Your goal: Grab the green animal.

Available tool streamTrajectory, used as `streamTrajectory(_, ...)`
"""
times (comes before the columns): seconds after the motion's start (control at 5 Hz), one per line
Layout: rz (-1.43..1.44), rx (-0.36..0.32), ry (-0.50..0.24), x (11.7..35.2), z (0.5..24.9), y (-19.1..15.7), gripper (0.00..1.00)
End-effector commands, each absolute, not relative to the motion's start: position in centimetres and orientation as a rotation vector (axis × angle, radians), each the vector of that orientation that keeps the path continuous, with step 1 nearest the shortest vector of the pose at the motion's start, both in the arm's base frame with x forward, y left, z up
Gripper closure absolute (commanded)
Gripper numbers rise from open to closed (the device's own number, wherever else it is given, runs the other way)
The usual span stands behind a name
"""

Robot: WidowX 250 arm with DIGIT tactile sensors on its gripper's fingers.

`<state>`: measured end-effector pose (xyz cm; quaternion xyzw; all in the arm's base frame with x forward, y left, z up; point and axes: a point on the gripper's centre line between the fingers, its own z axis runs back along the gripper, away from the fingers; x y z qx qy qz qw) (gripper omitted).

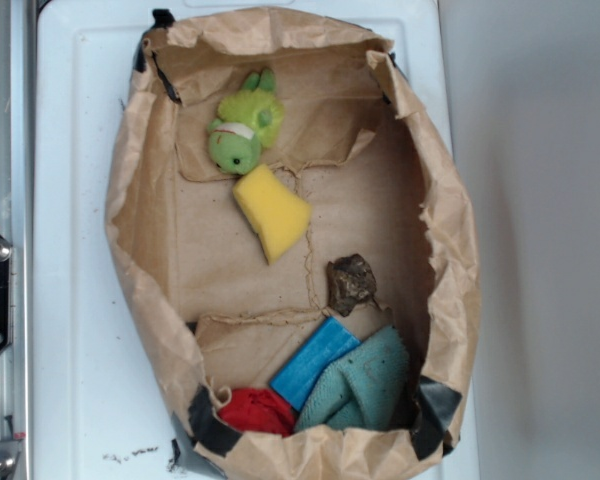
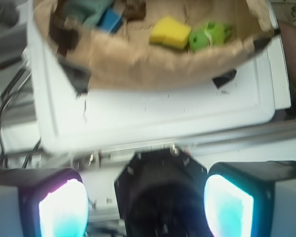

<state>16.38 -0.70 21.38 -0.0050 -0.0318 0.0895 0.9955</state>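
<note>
One green animal [image 2: 208, 35] lies well beyond the gripper [image 2: 145, 202] (jaws spread).

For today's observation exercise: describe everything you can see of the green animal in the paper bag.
The green animal is a small lime-green plush with a rounder, darker head, two small nubs at the far end and a white-and-red neck band. It looks soft. It lies on the floor of the open paper bag near one end, its head right beside, perhaps touching, the yellow sponge. Nothing grips it.

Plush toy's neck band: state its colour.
White with a thin red line, on the green animal; clearest in the exterior view.
</note>
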Motion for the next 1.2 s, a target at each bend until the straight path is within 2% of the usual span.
streamTrajectory(0.0, 0.486, 0.032, -0.143, 23.0, 19.9, 1.9, 0.00)
streamTrajectory(0.4, 0.904, -0.076, -0.324, 26.3, 18.0, 4.8, 0.00)
streamTrajectory(0.6, 0.997, -0.077, -0.331, 27.5, 16.7, 6.4, 0.00)
streamTrajectory(1.0, 1.020, 0.023, -0.293, 27.9, 14.0, 8.5, 0.00)
